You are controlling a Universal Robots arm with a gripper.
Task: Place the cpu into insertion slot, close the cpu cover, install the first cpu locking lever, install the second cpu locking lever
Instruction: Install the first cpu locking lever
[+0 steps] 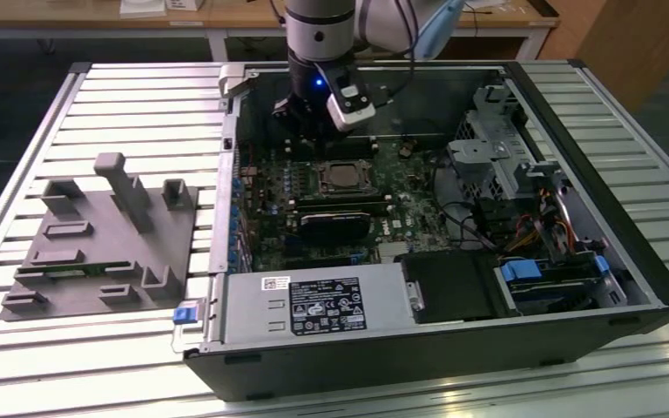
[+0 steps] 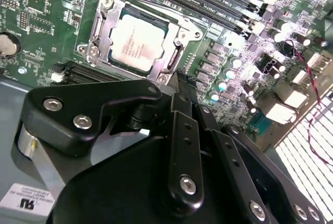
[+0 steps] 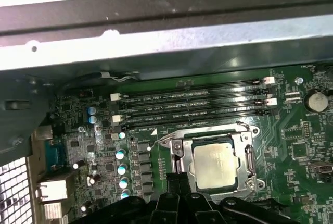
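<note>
Cpu lay seated in the slot with the cover down over it, the empty tool, tips pressed together, poised just beside the slot's edge; whether either lever was latched could not be told.

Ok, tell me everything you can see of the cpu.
The cpu is a flat square chip with a dull silver-grey metal top carrying faint print. It lies level in the insertion slot on the green circuit board, and the cpu cover frames its edges, leaving the top showing through its window.
</note>
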